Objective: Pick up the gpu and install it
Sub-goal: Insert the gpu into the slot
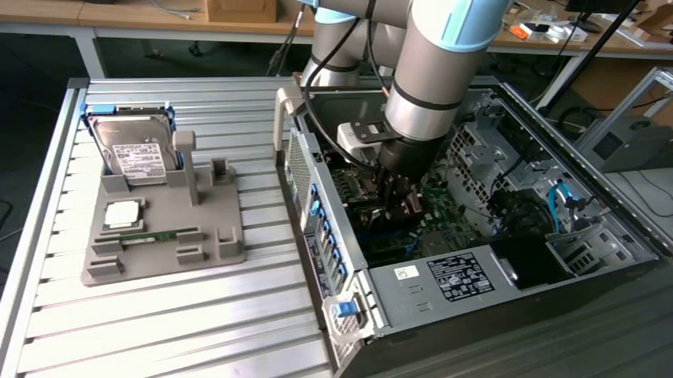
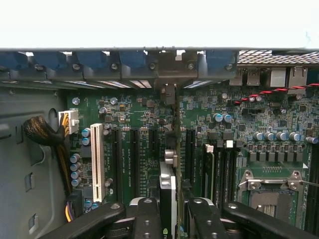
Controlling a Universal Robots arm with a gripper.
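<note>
Inside the open case (image 1: 589, 236), the gripper (image 1: 405, 206) hangs low over the motherboard (image 1: 447, 213), its fingers (image 2: 149, 219) pinching the gpu (image 2: 172, 149) between them. In the wrist view the card is seen edge-on, a thin upright strip running from the fingers toward the rear wall of the case, where its metal bracket (image 2: 169, 74) meets the row of blue slot clips (image 2: 94, 59). The card stands among the long black expansion slots (image 2: 134, 159), in line with one of them; whether its edge is seated in the slot cannot be told. A white slot (image 2: 97, 162) lies parallel to the black ones, and beyond it a cable bundle with a white connector (image 2: 69, 122) reaches onto the board. On the other side of the card are black memory slots (image 2: 222, 169) and the empty processor socket (image 2: 271, 191) with its metal frame.

In the exterior view the arm (image 1: 442, 71) comes down from above into the case, which lies on its side on a slatted metal table (image 1: 189, 315). Well apart, toward the exterior view's left, a grey tray (image 1: 226, 248) sits on the table. It holds a hard drive (image 1: 137, 153) standing tilted in a blue frame, a processor chip (image 1: 123, 213) lying flat, and a green memory stick (image 1: 158, 235) lying just beside the chip.
</note>
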